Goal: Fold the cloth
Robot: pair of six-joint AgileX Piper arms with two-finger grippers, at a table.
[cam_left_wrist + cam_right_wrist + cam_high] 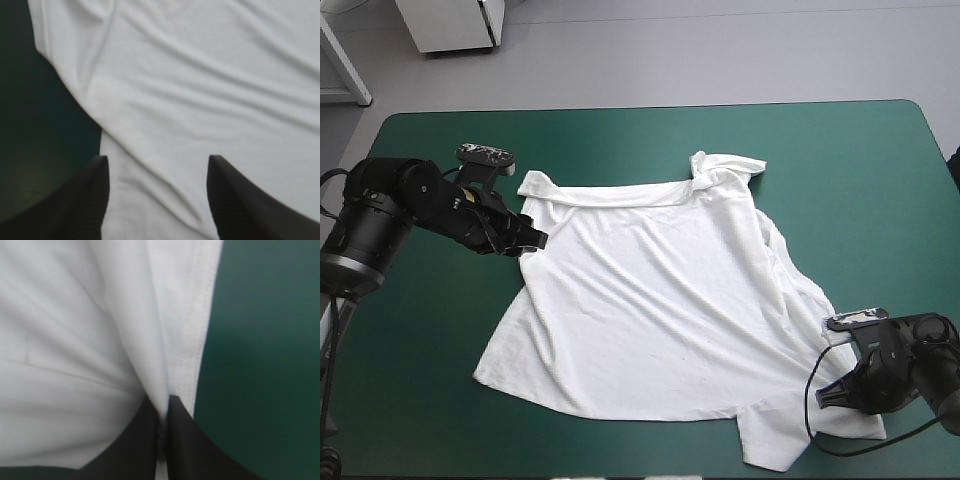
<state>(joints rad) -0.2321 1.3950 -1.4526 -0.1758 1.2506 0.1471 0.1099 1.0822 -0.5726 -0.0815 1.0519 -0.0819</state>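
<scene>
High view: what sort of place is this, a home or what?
Probably a robot test bench in a lab, not a home: a table with a teal-green cover, a white T-shirt spread on it, and a robot's left hand open at its edge, right hand shut on it.

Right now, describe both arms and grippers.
The left arm and right arm are black, built of thick rounded segments. The left gripper and right gripper each have two broad black fingers shaped like curved fins, finely textured.
</scene>
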